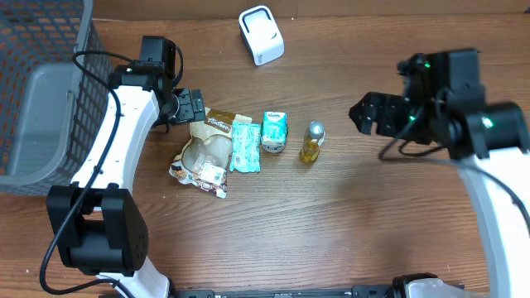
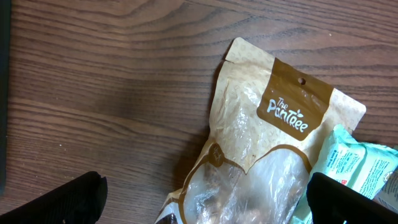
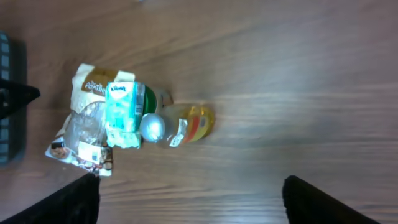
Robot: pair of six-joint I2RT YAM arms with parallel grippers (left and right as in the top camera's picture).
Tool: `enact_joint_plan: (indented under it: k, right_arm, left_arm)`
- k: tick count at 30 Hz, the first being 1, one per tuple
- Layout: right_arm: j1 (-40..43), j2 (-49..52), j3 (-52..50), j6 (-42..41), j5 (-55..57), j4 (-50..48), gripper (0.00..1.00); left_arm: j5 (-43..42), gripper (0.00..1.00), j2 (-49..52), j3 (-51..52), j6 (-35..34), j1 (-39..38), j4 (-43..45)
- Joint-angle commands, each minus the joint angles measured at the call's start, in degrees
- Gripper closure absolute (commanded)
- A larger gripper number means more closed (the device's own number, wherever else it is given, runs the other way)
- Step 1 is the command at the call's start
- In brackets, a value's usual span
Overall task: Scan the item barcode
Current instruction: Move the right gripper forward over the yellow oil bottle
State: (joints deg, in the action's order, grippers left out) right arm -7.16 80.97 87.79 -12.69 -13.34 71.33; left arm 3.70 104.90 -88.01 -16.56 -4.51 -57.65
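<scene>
Left gripper (image 1: 192, 105): jaws spread, empty, poised just beside the snack pouch (image 1: 203, 151) at mid-worktop, likely your first pick. Alongside, within reach: long teal pack (image 1: 245, 146), small teal pack (image 1: 275, 131), bottle (image 1: 312, 142); four items. Scanner (image 1: 261, 35): one, far edge. Right gripper (image 1: 364, 114): spread, empty, well apart.

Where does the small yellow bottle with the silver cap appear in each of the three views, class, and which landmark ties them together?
Overhead: the yellow bottle is right of centre, at the right end of the item row.
Left wrist: not in it.
Right wrist: left of centre, silver cap at its left end.
Shared landmark: the brown PanTree pouch, visible in all three views.
</scene>
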Motion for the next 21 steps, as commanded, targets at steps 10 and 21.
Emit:
enact_joint_plan:
  k: [10,21]
  right_arm:
    - [-8.24,10.51,1.38,-13.66,7.52,-2.64,0.12]
    - [-18.53,15.52,1.31,-23.41,21.7,-7.5,0.04]
  left_arm:
    - [0.33,0.0,-0.46,-0.66,-0.17,0.0,0.02]
    - [0.33,0.0,-0.46,-0.66,-0.17,0.0,0.02]
